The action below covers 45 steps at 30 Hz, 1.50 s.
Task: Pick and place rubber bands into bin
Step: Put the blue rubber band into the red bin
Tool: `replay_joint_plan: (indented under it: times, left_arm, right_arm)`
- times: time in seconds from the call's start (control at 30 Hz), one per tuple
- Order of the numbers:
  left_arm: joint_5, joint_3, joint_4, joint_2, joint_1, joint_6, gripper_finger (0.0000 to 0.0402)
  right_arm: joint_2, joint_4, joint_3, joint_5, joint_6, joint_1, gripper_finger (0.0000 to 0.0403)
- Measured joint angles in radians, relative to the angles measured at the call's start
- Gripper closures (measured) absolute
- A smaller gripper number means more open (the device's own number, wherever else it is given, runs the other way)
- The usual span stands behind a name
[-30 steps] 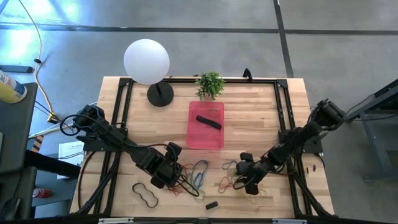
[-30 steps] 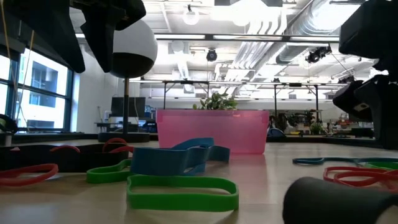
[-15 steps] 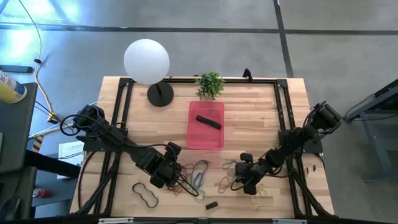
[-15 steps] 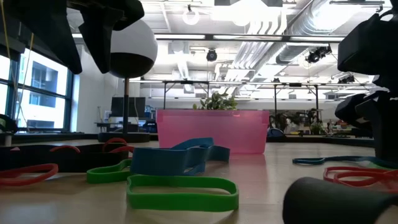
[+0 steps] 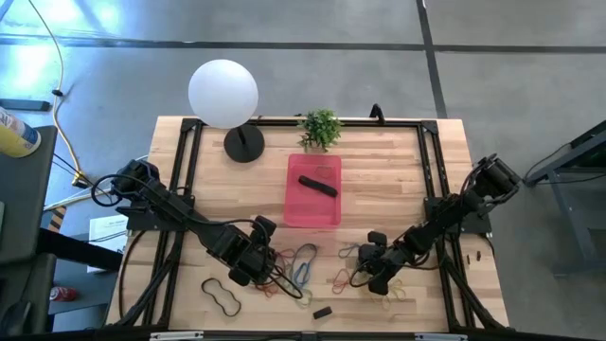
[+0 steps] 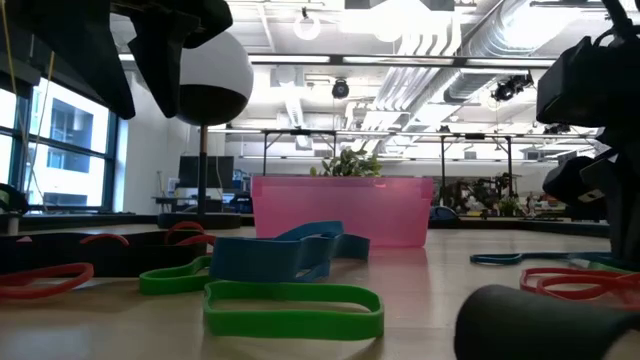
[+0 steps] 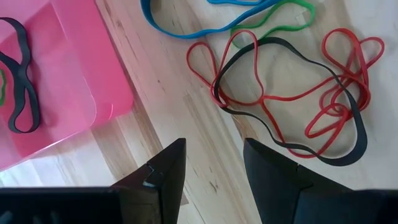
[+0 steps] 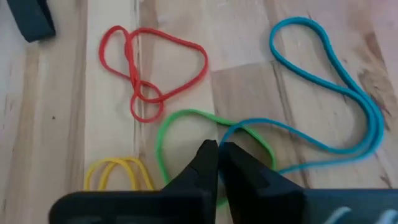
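Rubber bands lie scattered on the wooden table near its front edge. The pink bin (image 5: 313, 189) stands at mid-table with a black band (image 7: 18, 81) inside. My right gripper (image 8: 217, 146) is low over the right-hand cluster. It is shut at the looped end of a blue band (image 8: 323, 68), inside a green band's loop (image 8: 163, 134). A red band (image 8: 152, 62) and a yellow band (image 8: 115, 171) lie beside it. My left gripper (image 7: 214, 158) hangs open above the table, beside the bin's corner. A tangle of red band (image 7: 292, 93) and black band (image 7: 348, 134) lies just beyond it. My right gripper's fingertips (image 8: 208, 149) meet at the blue band's looped end (image 8: 224, 132), coming from above at a slant. The fingers hide the strand where they close. The band lies slack and flat on the table.
A globe lamp (image 5: 222, 92) and a small potted plant (image 5: 320, 126) stand at the far side. A black band (image 5: 222, 296) and a small black block (image 5: 322, 312) lie near the front edge. Dark frame rails (image 5: 185, 180) run along both table sides.
My right gripper has sunk a little toward the bands and rolled slightly. My left arm has kept still, and no band has visibly moved.
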Motion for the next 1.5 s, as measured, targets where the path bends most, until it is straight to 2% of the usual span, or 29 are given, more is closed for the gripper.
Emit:
replay_joint_plan:
  times: [0.33, 0.53, 0.83, 0.97, 1.1, 1.3, 1.5]
  left_arm:
    - [-0.002, 0.0, 0.0, 0.0, 0.0, 0.001, 0.0252]
    - [-0.013, 0.0, 0.0, 0.0, 0.0, 0.02, 0.0252]
    - [-0.059, 0.0, -0.003, 0.0, 0.001, 0.023, 0.0252]
    - [-0.081, 0.0, -0.003, 0.0, 0.001, 0.02, 0.0252]
    - [-0.086, 0.0, -0.003, 0.0, 0.001, 0.019, 0.0252]
    - [-0.087, 0.0, -0.003, 0.0, 0.008, 0.019, 0.0252]
    - [-0.085, 0.0, -0.001, 0.0, 0.035, 0.017, 0.0252]
  right_arm:
    - [-0.205, -0.012, 0.0, 0.013, -0.011, 0.001, 0.0399]
    - [-0.362, -0.034, 0.0, 0.073, -0.034, -0.004, 0.0401]
    - [-0.558, 0.029, 0.0, 0.192, -0.207, -0.094, 0.0402]
    - [-0.618, 0.064, 0.002, 0.201, -0.336, -0.171, 0.0402]
    - [-0.655, 0.098, 0.002, 0.17, -0.431, -0.268, 0.0402]
    - [-0.665, 0.182, 0.002, 0.068, -0.558, -0.412, 0.0402]
    - [-0.66, 0.221, 0.002, -0.035, -0.581, -0.552, 0.0403]
